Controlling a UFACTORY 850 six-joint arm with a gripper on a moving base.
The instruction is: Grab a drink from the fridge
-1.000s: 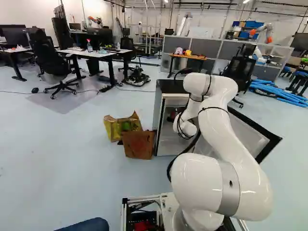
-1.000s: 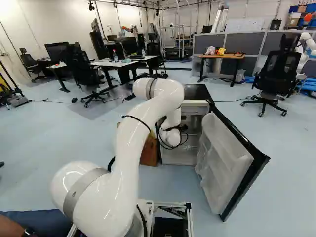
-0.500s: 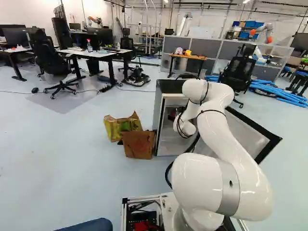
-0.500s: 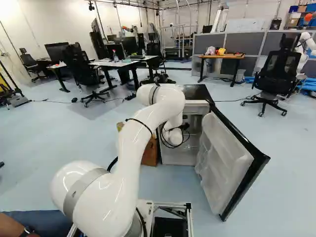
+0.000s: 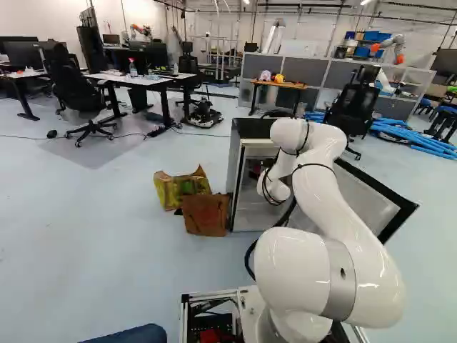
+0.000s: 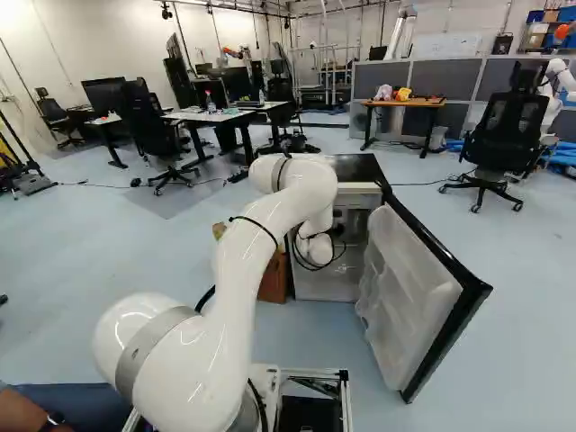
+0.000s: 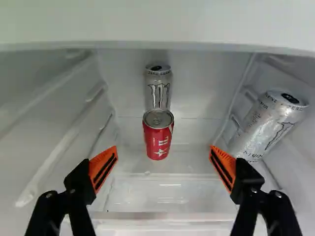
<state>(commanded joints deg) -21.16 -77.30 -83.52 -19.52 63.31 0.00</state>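
In the right base view, a dark bit of my gripper [image 6: 337,232] shows beside the white wrist, within the fridge [image 6: 361,168] opening. The wrist view has the gripper [image 7: 162,160] wide open inside the fridge, nothing between its orange pads. A red can [image 7: 158,137] stands upright ahead of the fingers, about midway between their lines. Right behind it is a silver can [image 7: 158,90], its lower part hidden by the red one. Another silver can [image 7: 268,127] is beyond one finger, near the side wall, and looks tilted.
The fridge door [image 6: 409,292] stands open beside the arm. Clear ridged walls and a shelf edge [image 7: 162,215] surround the gripper. A brown box [image 5: 206,214] and a yellow bag [image 5: 171,189] are on the floor against the fridge's other side. Another robot [image 5: 389,50] stands far back.
Over the last second my arm has shifted slightly, leftward in the left base view and rightward in the right one, with hardly any motion in the latter half. Fridge and base have stayed put.
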